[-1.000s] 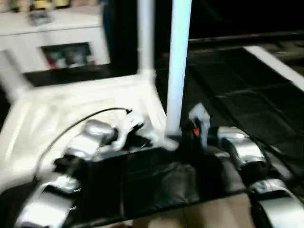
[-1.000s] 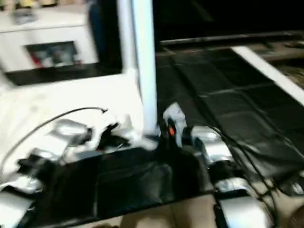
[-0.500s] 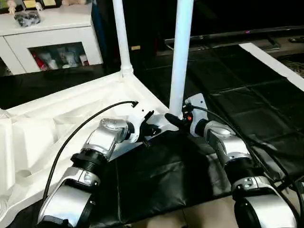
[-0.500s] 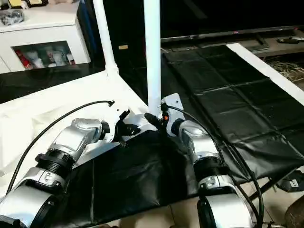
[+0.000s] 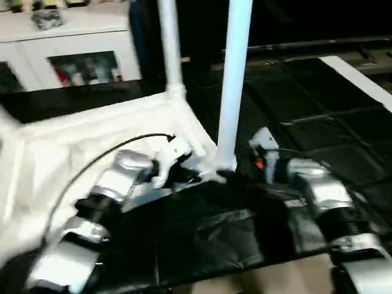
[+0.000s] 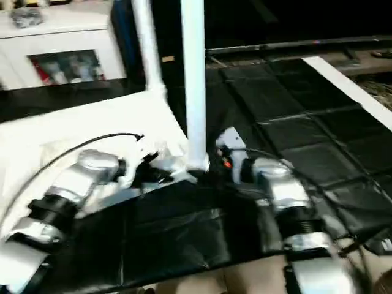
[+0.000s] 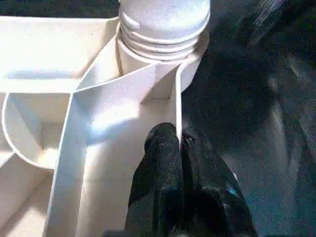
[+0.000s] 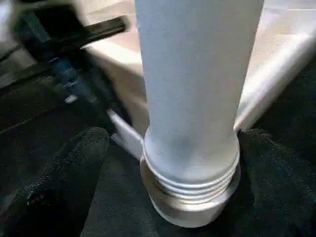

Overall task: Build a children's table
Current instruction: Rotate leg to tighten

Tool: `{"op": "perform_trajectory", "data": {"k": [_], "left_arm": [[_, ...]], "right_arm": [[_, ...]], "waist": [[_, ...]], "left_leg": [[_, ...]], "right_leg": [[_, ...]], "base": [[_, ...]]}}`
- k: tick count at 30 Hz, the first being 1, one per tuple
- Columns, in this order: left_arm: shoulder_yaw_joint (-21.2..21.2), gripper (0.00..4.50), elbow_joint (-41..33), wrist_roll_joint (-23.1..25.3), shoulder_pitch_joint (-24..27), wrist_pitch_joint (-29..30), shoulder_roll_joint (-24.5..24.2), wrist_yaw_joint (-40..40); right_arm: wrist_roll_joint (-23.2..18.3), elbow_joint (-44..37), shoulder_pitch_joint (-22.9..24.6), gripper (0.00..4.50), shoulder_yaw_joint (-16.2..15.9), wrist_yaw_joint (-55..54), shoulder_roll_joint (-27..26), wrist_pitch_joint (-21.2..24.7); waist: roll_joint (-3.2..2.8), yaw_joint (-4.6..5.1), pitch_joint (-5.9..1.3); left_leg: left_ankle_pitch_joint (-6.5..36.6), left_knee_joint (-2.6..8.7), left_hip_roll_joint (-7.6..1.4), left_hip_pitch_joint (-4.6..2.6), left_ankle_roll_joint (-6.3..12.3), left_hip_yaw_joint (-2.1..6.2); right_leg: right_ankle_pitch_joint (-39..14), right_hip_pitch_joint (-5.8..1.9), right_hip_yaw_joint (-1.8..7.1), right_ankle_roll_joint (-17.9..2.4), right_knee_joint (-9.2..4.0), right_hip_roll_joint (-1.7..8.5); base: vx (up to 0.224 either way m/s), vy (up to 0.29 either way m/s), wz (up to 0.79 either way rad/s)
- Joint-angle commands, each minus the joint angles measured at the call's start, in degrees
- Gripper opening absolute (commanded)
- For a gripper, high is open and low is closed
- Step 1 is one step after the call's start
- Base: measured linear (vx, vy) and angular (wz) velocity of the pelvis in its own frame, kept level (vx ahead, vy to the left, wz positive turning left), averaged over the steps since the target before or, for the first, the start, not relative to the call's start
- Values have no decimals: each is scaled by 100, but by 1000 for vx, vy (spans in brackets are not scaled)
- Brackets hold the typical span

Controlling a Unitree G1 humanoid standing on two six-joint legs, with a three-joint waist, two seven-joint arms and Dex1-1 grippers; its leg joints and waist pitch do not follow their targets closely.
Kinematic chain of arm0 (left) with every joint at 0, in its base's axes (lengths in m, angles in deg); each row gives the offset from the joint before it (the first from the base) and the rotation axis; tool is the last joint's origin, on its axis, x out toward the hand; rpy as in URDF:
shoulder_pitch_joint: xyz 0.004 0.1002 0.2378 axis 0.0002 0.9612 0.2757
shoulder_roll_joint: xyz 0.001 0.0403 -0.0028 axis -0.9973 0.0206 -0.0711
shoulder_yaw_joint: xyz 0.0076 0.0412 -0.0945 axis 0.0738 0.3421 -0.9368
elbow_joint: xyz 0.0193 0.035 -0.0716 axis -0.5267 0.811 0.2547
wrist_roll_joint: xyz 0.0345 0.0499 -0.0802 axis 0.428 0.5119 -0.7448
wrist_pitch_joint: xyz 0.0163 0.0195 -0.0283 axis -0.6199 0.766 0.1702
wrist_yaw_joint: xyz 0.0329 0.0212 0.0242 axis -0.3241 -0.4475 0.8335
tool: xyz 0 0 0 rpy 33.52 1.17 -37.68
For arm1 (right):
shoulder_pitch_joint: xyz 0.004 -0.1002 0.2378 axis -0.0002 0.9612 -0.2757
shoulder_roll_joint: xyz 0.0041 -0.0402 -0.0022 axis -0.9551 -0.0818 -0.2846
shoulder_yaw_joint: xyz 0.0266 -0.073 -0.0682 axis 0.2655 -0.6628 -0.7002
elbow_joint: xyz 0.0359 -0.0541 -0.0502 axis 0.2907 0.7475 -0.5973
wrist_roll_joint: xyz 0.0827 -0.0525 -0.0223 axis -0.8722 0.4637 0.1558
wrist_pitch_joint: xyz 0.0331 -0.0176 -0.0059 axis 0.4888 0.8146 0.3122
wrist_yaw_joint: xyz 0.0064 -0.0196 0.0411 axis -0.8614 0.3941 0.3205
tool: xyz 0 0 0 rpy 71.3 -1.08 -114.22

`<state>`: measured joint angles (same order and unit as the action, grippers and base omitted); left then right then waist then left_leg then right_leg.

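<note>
The children's table lies upside down on a black mat, its white ribbed top [image 5: 79, 147] facing up. Two white legs stand upright in corner sockets: a far leg [image 5: 170, 49] and a near leg [image 5: 233, 79], whose threaded base [image 8: 190, 177] sits in the near socket. My left gripper [image 7: 178, 140] is shut on the thin rim wall [image 7: 177, 106] of the top, right beside that socket. My right gripper [image 5: 242, 174] is open, one black finger [image 8: 64, 177] on each side of the near leg's base with a gap showing.
A white cabinet [image 5: 79, 55] with glass doors stands at the back left. The black mat [image 5: 202, 239] covers the floor ahead and to the right, where a white strip [image 5: 361, 79] lies. A black cable [image 5: 92, 165] loops over my left forearm.
The right gripper's fingers have spread wider around the near leg's base. The left gripper stays clamped on the rim. The camera itself has shifted.
</note>
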<state>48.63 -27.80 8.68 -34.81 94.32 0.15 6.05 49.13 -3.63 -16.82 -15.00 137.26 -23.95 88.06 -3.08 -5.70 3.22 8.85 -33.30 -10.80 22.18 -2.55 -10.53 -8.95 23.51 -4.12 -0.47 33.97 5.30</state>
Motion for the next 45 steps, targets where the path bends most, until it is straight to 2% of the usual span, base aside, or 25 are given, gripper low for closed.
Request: {"op": "perform_trajectory", "data": {"k": [1,3,4,6,8,11,12,13,16,23,24,26,29,30,32,34,36,37,38,41,42,44,45], "left_arm": [[270,0,-163,57,-43,-336,-136,-636],[394,0,-207,74,-27,-460,-282,-926],[427,0,-212,87,-22,-508,-313,-985],[539,0,-181,149,-20,-710,-389,-1146],[617,0,-167,156,-15,-801,-426,-1320],[697,0,-173,161,-10,-920,-470,-1545],[707,0,-175,164,-12,-937,-477,-1574],[721,0,-168,159,-23,-973,-487,-1604],[732,0,-159,137,-39,-1048,-504,-1670],[723,0,-215,133,19,-1108,-550,-1767],[728,0,-242,137,50,-1119,-575,-1790],[732,0,-248,134,57,-1122,-584,-1799],[736,0,-259,129,75,-1127,-601,-1819],[734,0,-247,133,75,-1135,-610,-1834],[732,0,-247,134,79,-1139,-615,-1839],[722,0,-240,132,79,-1134,-613,-1847],[695,0,-246,96,80,-1084,-593,-1851],[625,0,-255,34,84,-937,-523,-1753],[625,0,-255,34,84,-937,-523,-1753],[438,0,-180,-11,53,-601,-324,-1272],[275,0,-179,-89,60,-414,-172,-927],[200,0,-188,-121,60,-291,-96,-753],[132,0,-220,-146,68,-158,-20,-573]], "right_arm": [[4,4,-197,443,-193,513,123,-300],[83,85,-243,443,-325,804,214,-546],[94,88,-247,443,-370,908,232,-595],[76,60,-245,443,-543,1301,284,-693],[98,68,-271,443,-694,1538,273,-748],[203,197,-341,443,-861,1752,221,-959],[226,245,-362,443,-882,1781,206,-1013],[247,336,-407,443,-917,1821,186,-1066],[242,542,-518,417,-985,1945,127,-1137],[128,667,-583,351,-984,2170,79,-1153],[102,688,-578,332,-981,2239,66,-1154],[97,727,-588,324,-980,2269,58,-1170],[84,788,-597,299,-975,2307,32,-1180],[57,819,-594,289,-959,2319,0,-1166],[41,822,-588,270,-952,2327,-14,-1152],[-12,812,-579,263,-918,2307,-49,-1107],[-48,788,-567,262,-902,2325,-64,-1054],[-142,695,-498,262,-838,2271,-116,-898],[-142,695,-498,261,-838,2271,-116,-898],[-284,515,-363,259,-668,1818,-272,-410],[-212,459,-299,259,-613,1307,-390,-278],[-144,459,-271,258,-582,973,-475,-297],[-75,473,-253,258,-540,585,-582,-255]], "waist": [[54,-25,-409],[52,-42,-408],[42,-60,-404],[64,-79,-396],[57,-93,-399],[97,-104,-398],[83,-108,-400],[100,-112,-396],[95,-121,-392],[88,-142,-408],[71,-148,-409],[80,-161,-413],[62,-189,-417],[39,-193,-416],[41,-192,-415],[21,-192,-414],[36,-190,-415],[-2,-187,-417],[13,-178,-418],[17,-189,-418],[5,-176,-404],[17,-156,-391],[-1,-149,-385]], "left_leg": [[1788,380,-236,-138,251,72],[1853,390,-246,-137,206,78],[1918,391,-250,-161,176,71],[2017,394,-257,-181,167,64],[2023,399,-257,-175,156,72],[1978,402,-257,-156,161,75],[1971,400,-259,-151,149,78],[1974,404,-260,-158,142,77],[2022,404,-261,-162,136,83],[1961,409,-269,-158,139,85],[1954,406,-267,-156,147,84],[1918,405,-270,-156,161,79],[1920,403,-274,-163,148,76],[1959,411,-275,-164,125,81],[2032,411,-272,-172,101,82],[2077,415,-271,-175,79,86],[2079,414,-270,-174,76,85],[2086,415,-269,-173,63,86],[2076,415,-265,-174,69,81],[2059,414,-268,-177,57,83],[2111,427,-263,-172,21,86],[2220,430,-254,-184,-61,92],[2315,422,-244,-197,-89,102]], "right_leg": [[-1997,-257,209,-1196,-434,317],[-1968,-253,213,-1225,-420,319],[-1966,-232,221,-1241,-419,313],[-1984,-221,230,-1269,-424,316],[-1992,-233,233,-1284,-414,324],[-2093,-242,234,-1250,-417,343],[-2132,-236,237,-1255,-414,355],[-2169,-232,236,-1248,-419,349],[-2264,-227,237,-1249,-415,355],[-2051,-245,241,-1294,-388,350],[-2010,-240,240,-1305,-385,344],[-1937,-243,242,-1325,-380,342],[-1887,-240,243,-1356,-372,340],[-1867,-238,240,-1361,-371,334],[-1898,-239,239,-1370,-372,336],[-1918,-240,238,-1368,-373,332],[-1897,-246,239,-1374,-375,335],[-1859,-244,239,-1383,-371,329],[-1821,-249,239,-1391,-372,320],[-1770,-251,236,-1423,-362,323],[-1869,-255,232,-1385,-372,314],[-2200,-242,228,-1278,-401,339],[-2477,-228,223,-1176,-438,351]], "base": [[0,0,0],[0,0,0],[0,0,0],[0,0,0],[0,0,0],[0,0,0],[0,0,0],[0,0,0],[0,0,0],[0,0,0],[0,0,0],[0,0,0],[0,0,0],[0,0,0],[0,0,0],[0,0,0],[0,0,0],[0,0,0],[0,0,0],[0,0,0],[0,0,0],[0,0,0],[0,0,0]]}}
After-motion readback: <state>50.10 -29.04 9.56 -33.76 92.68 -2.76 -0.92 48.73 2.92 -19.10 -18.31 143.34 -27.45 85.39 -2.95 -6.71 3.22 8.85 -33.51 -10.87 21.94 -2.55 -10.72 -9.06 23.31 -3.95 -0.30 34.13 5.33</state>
